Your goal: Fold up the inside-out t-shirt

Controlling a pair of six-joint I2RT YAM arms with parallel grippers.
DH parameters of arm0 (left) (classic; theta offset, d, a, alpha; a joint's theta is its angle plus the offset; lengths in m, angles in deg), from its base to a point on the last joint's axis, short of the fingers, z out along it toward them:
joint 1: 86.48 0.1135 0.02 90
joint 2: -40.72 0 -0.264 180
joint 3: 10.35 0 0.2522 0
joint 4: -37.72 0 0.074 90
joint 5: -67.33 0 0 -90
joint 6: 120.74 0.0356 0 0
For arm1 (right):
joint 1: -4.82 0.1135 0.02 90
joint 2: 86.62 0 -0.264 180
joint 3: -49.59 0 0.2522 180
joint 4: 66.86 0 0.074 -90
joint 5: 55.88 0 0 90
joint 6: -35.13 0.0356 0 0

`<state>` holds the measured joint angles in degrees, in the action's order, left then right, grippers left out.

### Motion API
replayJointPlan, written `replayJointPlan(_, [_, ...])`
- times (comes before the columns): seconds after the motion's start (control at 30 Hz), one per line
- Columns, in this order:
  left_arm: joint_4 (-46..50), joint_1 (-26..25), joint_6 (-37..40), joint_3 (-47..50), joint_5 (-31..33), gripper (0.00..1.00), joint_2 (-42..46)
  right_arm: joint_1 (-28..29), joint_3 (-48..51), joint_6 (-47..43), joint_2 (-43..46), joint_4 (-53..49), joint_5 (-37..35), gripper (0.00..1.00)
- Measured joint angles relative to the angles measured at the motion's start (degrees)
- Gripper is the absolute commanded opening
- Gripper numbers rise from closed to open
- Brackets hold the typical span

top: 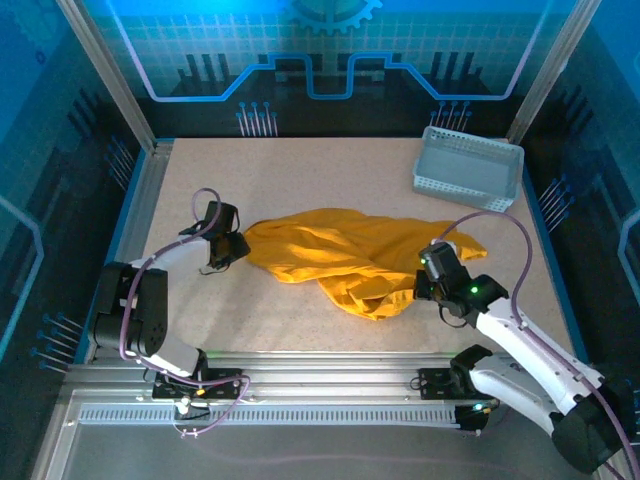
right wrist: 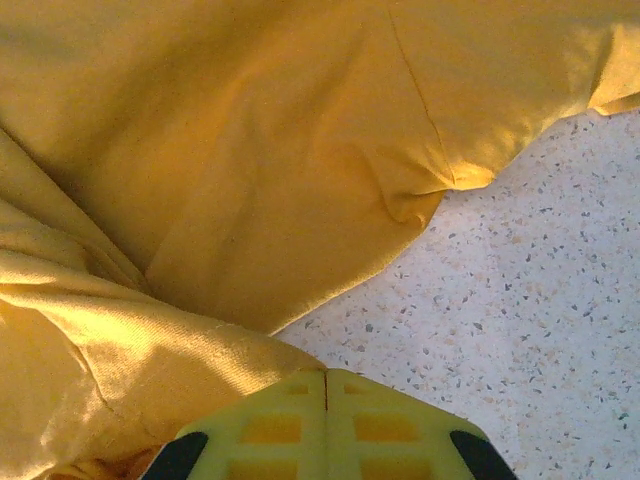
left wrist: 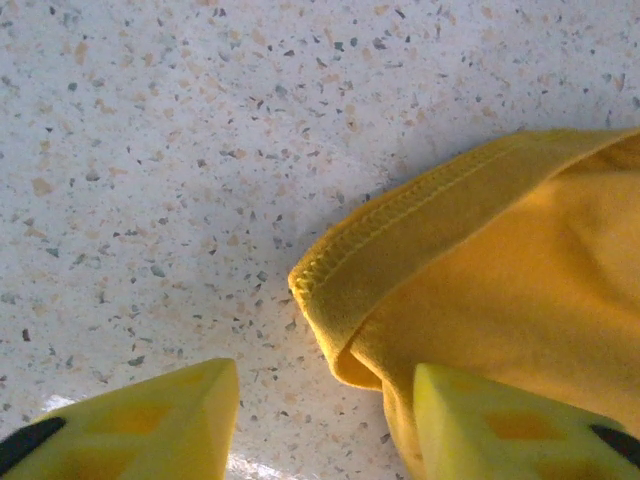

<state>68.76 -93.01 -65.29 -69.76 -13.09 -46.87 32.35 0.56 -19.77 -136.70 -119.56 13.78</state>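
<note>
T-shirt cut off rt edge; left gripper cropped at btm, prob. tips only

T-shirt mustard-yellow, table speckled beige, basket perhaps grey.

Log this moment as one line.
crumpled mustard-yellow fabric t-shirt: unfolded on speckled table | left hand: open at hem | right hand: shut at its edge

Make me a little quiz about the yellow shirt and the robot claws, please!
1. True or false: the t-shirt lies neatly folded.
2. Pick one: the right claw is A) wide open, B) shut, C) holding a cup.
3. Fill the gap: the grey basket sits at the table's far ___ corner.
Key: 1 false, it is crumpled. 2 B. 3 right.
</note>
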Motion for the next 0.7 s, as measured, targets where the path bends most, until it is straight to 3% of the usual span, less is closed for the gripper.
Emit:
replayJointPlan(0.3, [0.0, 0.0, -1.6, 1.7, -0.5, 0.27, 1.2, -1.4, -0.8, -0.6, -1.4, 1.1, 2.2, 0.00])
replayJointPlan(0.7, [-1.3, 0.0, -1.6, 1.6, -1.8, 0.32, -1.7, -1.4, -0.8, -0.6, -1.8, 1.5, 3.4, 0.00])
